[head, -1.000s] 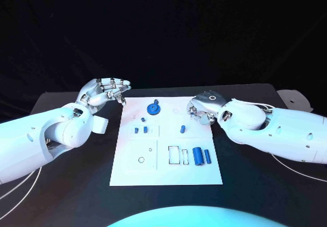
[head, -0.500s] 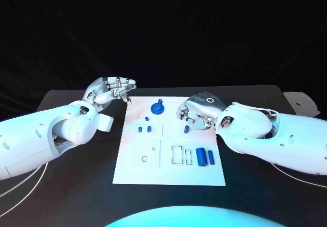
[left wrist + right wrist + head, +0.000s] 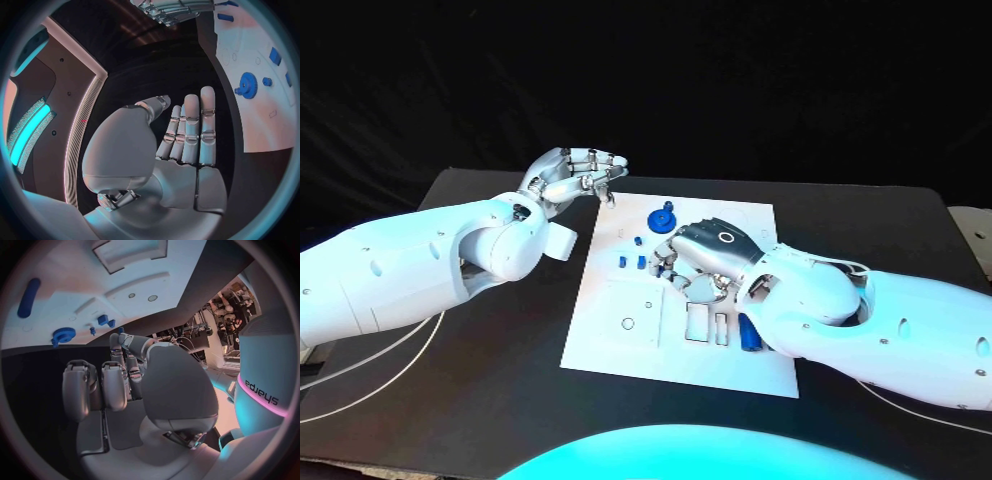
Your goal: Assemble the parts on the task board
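Parts lie scattered on the white task board [image 3: 610, 345] in the middle of the dark surface [image 3: 473, 390]: a blue gear [image 3: 664, 220], small pegs [image 3: 640, 263], a longer cylinder [image 3: 750, 335]. They look small, stiff, light and likely slippery, best pinched at the sides. The right robot hand [image 3: 697, 258] hovers curled over the pegs; whether it pinches one I cannot tell. The left robot hand [image 3: 577, 173] is spread, holding nothing, beside the board.

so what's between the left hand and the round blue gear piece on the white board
Head view: bare stretch only. The left hand hovers off the white task board's far left corner; white board surface, no parts, separates it from the round blue gear.
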You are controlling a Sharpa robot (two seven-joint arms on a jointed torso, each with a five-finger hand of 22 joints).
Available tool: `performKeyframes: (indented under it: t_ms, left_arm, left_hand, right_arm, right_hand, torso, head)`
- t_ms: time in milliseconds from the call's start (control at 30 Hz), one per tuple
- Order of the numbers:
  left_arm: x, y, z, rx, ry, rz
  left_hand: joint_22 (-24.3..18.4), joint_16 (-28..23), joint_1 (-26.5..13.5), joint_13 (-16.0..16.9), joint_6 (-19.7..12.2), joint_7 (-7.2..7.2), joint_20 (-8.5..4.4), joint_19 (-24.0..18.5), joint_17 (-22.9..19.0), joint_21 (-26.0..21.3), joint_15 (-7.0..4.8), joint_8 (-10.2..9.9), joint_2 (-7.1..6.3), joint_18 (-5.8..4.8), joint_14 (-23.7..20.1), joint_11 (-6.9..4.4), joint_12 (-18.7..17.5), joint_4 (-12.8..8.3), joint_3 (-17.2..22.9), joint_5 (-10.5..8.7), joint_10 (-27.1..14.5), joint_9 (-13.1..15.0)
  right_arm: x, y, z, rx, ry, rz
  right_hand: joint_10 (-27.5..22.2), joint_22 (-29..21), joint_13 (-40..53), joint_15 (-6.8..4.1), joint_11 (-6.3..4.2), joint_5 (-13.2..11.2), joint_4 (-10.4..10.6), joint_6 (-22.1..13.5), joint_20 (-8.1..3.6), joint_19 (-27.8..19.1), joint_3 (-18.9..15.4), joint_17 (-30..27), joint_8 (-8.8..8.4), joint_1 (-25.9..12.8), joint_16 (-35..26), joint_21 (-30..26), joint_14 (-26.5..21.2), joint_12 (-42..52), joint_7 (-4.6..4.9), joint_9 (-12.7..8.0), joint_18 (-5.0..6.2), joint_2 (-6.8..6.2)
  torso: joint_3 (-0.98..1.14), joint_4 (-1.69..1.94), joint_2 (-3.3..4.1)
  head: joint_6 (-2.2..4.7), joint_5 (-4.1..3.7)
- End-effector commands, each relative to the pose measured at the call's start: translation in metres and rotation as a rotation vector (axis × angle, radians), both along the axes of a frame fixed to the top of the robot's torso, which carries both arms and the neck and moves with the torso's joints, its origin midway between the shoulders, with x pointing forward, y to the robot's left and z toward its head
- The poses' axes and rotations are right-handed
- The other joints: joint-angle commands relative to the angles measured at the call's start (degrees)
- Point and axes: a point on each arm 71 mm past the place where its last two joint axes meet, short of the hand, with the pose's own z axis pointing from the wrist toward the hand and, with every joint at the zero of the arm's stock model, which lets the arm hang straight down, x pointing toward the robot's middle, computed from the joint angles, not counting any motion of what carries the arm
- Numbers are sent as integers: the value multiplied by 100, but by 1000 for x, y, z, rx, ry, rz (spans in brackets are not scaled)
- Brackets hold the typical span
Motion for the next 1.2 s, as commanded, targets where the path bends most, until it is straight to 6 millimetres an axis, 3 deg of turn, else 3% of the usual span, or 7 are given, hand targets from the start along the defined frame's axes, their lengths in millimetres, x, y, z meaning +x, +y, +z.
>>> performKeyframes:
  t_ms: [33, 167, 533, 1200]
  left_arm:
    - [0, -3, 1, -10, 1, -8]
    - [0, -6, 0, -12, 3, -12]
    - [1, -10, 0, -15, 6, -24]
    - [1, -9, 0, -14, 12, -28]
  left_hand:
    - [-9, -35, 43, -9, -29, 24, 15, 15, -5, -40, 3, -18, -3, 34, -26, -11, 25, -24, -16, 35, -47, -4]
    - [-10, -35, 40, -9, -29, 24, 16, 14, -5, -41, 5, -17, -2, 34, -28, -10, 27, -23, -17, 35, -49, -4]
    - [-13, -34, 36, -9, -20, 21, 20, 12, -6, -46, 8, -11, 6, 34, -34, -10, 31, -19, -20, 35, -54, -1]
    - [-15, -34, 33, -10, -16, 20, 22, 10, -6, -49, 9, -7, 7, 34, -38, -10, 35, -17, -24, 34, -58, 1]
  right_arm:
    - [-4, 7, -9, 15, 17, 31]
    - [-7, 14, -22, 15, 42, 41]
    - [-10, 21, -45, 8, 78, 45]
    - [-7, 15, -55, -27, 92, 25]
  right_hand:
    - [194, 1095, -2, -12, -210, 28, 3, -10, 2, 177, 34, -2, 3, -32, 8, 9, 251, -38, 30, -1, -48, 6]
    - [191, 1099, 0, -10, -206, 35, -5, -17, 3, 179, 41, -1, -2, -39, 10, 15, 252, -49, 35, -2, -49, 5]
    - [189, 1108, 3, -5, -200, 36, -14, -23, 7, 185, 36, 12, -6, -62, 21, 30, 256, -62, 42, -2, -52, -6]
    - [191, 1111, 12, 2, -196, 23, -13, -21, 14, 180, 6, 3, -4, -113, 19, 25, 255, -81, 48, 3, -50, -16]
  torso:
    - [-6, 2, 6]
    - [-5, -12, 4]
    - [-4, 7, 7]
    - [-2, 2, 6]
  head:
    - [-46, 118]
    - [-93, 181]
    - [-187, 315]
    - [-187, 320]
